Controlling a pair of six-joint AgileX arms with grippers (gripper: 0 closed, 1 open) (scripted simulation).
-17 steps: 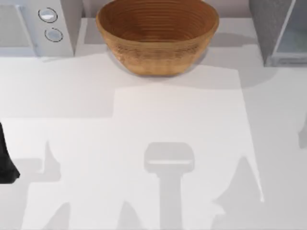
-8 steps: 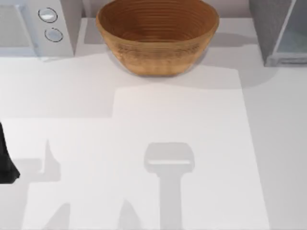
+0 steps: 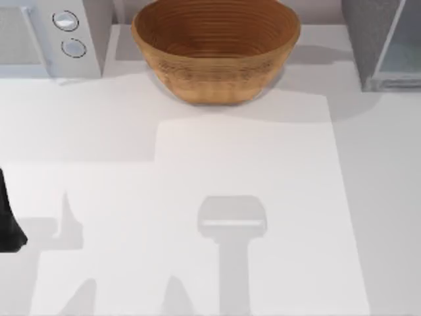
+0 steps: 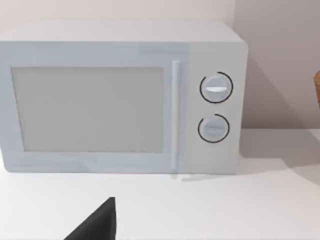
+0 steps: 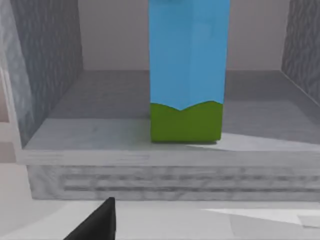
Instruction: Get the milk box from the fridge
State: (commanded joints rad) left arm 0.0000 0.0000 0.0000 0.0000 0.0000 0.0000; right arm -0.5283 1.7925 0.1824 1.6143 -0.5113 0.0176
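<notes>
The milk box (image 5: 187,70), light blue with a green band at its base, stands upright on the floor of the fridge (image 5: 95,132), just behind the front ledge in the right wrist view. My right gripper (image 5: 97,222) is a short way in front of the fridge opening, apart from the box, with only a dark tip showing. In the top view the fridge (image 3: 368,39) is at the back right, its open front facing the table. My left arm (image 3: 8,224) stays parked at the table's left edge, its gripper (image 4: 97,222) facing the white appliance.
A white appliance with two round knobs (image 3: 46,33) stands at the back left and appears head-on as (image 4: 120,100). A large wicker bowl (image 3: 216,49) sits at the back middle. The white tabletop (image 3: 250,164) spreads in front of them.
The right arm's shadow at the table's lower right has slid off to the right and gone from the top view. The left arm has not moved.
</notes>
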